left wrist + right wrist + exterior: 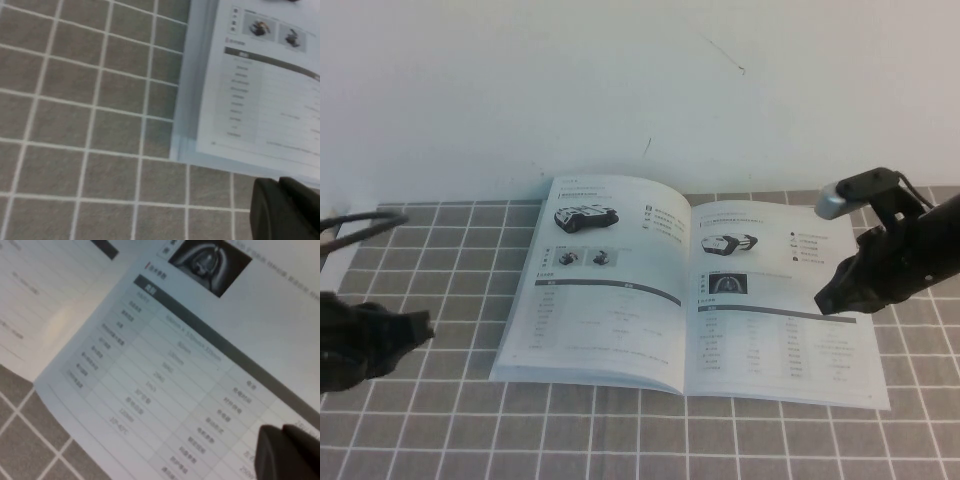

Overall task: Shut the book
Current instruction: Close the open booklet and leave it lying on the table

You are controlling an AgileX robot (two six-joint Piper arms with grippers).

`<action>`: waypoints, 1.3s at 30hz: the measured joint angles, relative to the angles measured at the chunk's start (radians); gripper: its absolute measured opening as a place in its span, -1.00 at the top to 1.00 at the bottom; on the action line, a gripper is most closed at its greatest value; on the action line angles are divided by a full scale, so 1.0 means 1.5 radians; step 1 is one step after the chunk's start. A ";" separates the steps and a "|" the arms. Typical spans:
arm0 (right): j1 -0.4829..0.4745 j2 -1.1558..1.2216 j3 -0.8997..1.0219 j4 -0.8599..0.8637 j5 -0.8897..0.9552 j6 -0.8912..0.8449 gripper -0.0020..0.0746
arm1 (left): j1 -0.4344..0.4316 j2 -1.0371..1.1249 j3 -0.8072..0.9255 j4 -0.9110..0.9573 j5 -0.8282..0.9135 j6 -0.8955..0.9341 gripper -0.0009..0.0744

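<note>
An open book (pixel 690 290) lies flat on the grey tiled mat, both printed pages facing up. My left gripper (pixel 420 328) hovers off the book's left edge, apart from it, fingers together and empty; in the left wrist view the gripper (pixel 281 202) sits just off the corner of the book (pixel 260 90). My right gripper (pixel 823 300) hangs over the outer part of the right page, shut and holding nothing. In the right wrist view that gripper (pixel 286 447) is just above the printed table on the page (pixel 175 350); whether it touches the paper I cannot tell.
The tiled mat (pixel 440 250) spreads to the left, right and front of the book. A white wall (pixel 620 80) stands behind it. A black cable loop (pixel 360 225) lies at the far left edge.
</note>
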 joint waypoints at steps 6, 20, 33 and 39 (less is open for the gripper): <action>0.001 0.040 -0.023 -0.078 -0.016 0.057 0.95 | 0.000 0.083 -0.063 -0.218 0.051 0.234 0.99; 0.001 0.093 -0.028 -0.108 -0.038 0.074 0.95 | 0.000 0.359 -0.295 -0.245 0.166 0.302 0.99; 0.001 0.101 -0.034 -0.118 -0.040 0.077 0.95 | 0.000 0.518 -0.396 -0.162 0.122 0.246 0.63; 0.001 0.101 -0.034 -0.118 -0.040 0.077 0.95 | 0.000 0.553 -0.430 -0.169 0.137 0.259 -0.36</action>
